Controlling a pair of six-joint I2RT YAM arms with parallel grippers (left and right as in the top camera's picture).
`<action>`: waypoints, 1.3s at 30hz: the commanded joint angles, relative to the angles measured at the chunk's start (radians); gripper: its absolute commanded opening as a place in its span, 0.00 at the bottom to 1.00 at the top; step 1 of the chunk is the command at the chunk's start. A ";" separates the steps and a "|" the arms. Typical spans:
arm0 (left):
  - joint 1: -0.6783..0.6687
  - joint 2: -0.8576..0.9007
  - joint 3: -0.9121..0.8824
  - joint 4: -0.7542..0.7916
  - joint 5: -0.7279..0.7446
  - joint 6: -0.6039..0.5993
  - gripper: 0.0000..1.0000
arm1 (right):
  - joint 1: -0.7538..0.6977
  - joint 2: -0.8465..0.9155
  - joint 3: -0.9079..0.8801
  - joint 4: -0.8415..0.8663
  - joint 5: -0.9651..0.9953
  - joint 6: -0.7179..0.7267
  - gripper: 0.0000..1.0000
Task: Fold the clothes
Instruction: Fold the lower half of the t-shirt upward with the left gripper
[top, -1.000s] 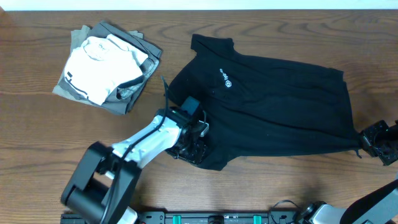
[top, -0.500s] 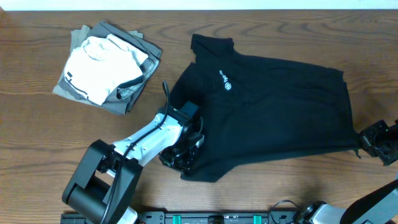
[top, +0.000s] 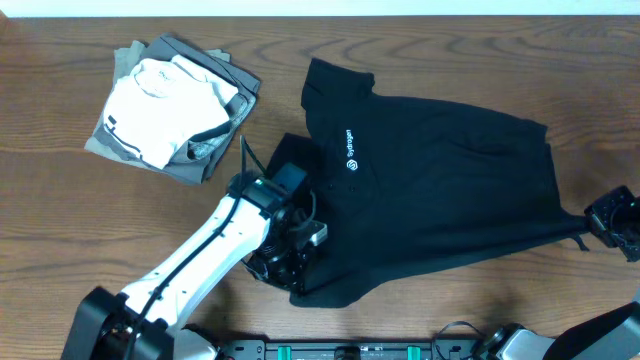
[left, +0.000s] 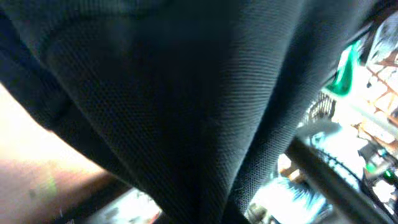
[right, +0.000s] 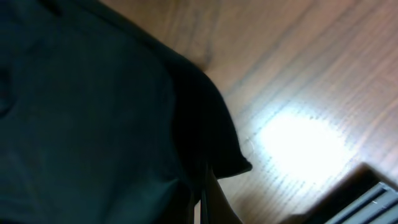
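Your brown, wood-grained table (top: 420, 310), a pale strip showing past its far edge, carried the black shirt (top: 440, 170). The shirt was soft and fine-meshed with a small white chest logo (top: 351, 158), and it lay spread across the middle and right, collar at far left, well apart from a folded white garment (top: 165, 95) stacked on folded grey ones (top: 205, 150). Your left jaws, at the end of the white left arm (top: 200, 255), were closed on bunched cloth at the shirt's near left edge, its weave filling that wrist view, while your right jaws pinched the near right corner, drawn to a taut point.
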 joint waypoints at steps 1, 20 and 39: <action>0.026 -0.014 0.028 0.058 -0.008 0.010 0.07 | -0.005 -0.014 0.021 0.014 -0.099 -0.027 0.01; 0.132 0.010 0.028 0.562 -0.342 0.082 0.08 | 0.089 0.050 0.020 0.285 -0.130 0.142 0.01; 0.157 0.065 0.103 0.626 -0.513 0.023 0.94 | 0.130 0.167 0.029 0.452 -0.151 0.097 0.40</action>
